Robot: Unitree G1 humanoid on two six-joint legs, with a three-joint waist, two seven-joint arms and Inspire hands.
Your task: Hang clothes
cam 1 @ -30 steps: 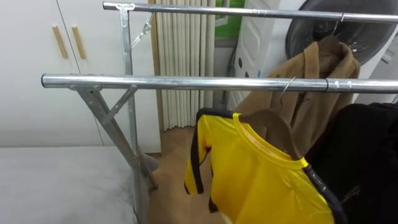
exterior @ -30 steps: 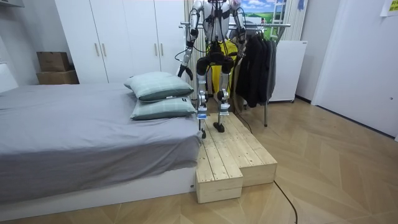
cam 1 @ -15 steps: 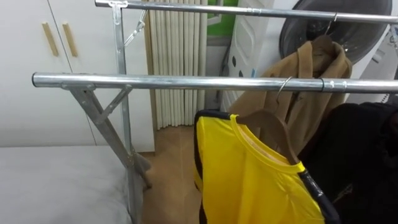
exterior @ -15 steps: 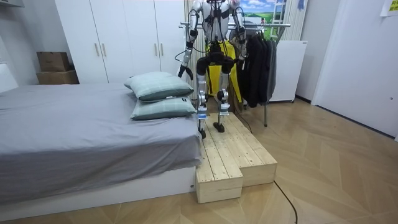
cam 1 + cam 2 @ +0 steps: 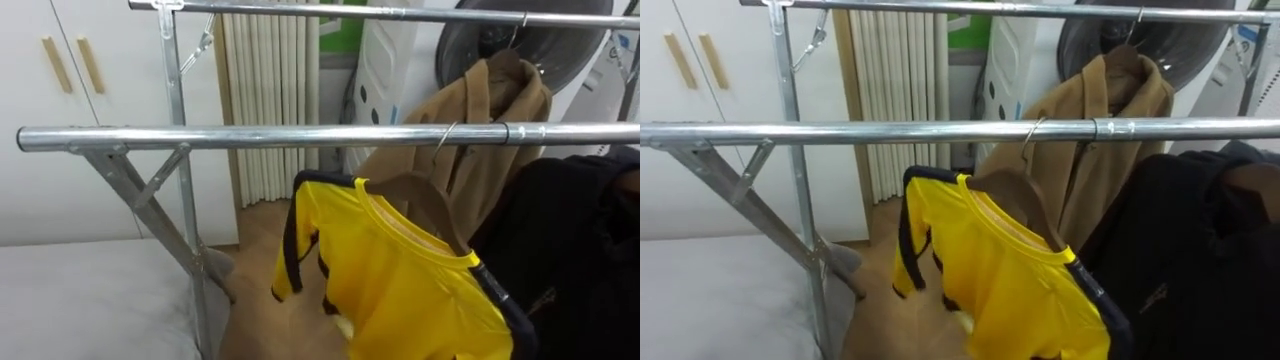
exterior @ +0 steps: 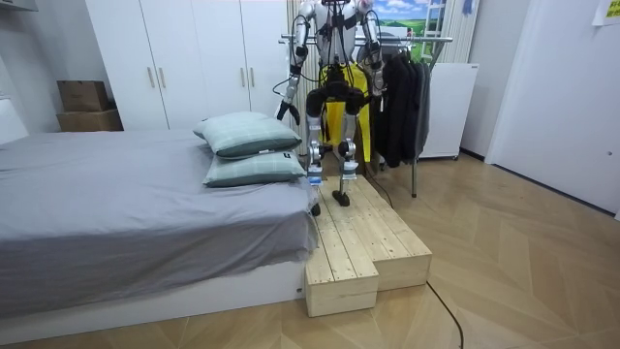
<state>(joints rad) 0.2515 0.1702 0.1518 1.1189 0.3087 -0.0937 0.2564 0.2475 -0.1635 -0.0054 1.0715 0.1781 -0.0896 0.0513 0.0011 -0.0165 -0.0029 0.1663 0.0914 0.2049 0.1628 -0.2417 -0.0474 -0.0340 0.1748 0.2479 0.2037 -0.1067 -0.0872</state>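
No words, numbers or signs can be read anywhere. The black garment hanging on the front rail bears a faint pale mark, too small to make out. The white panel behind the rack shows dark spots, not letters.

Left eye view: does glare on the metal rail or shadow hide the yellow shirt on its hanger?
Left eye view: the silver metal front rail carries a thin bright streak, no washout; the yellow black-trimmed shirt is evenly lit; the black garments beside it read as one dark mass. Room view: even light, soft shadows.
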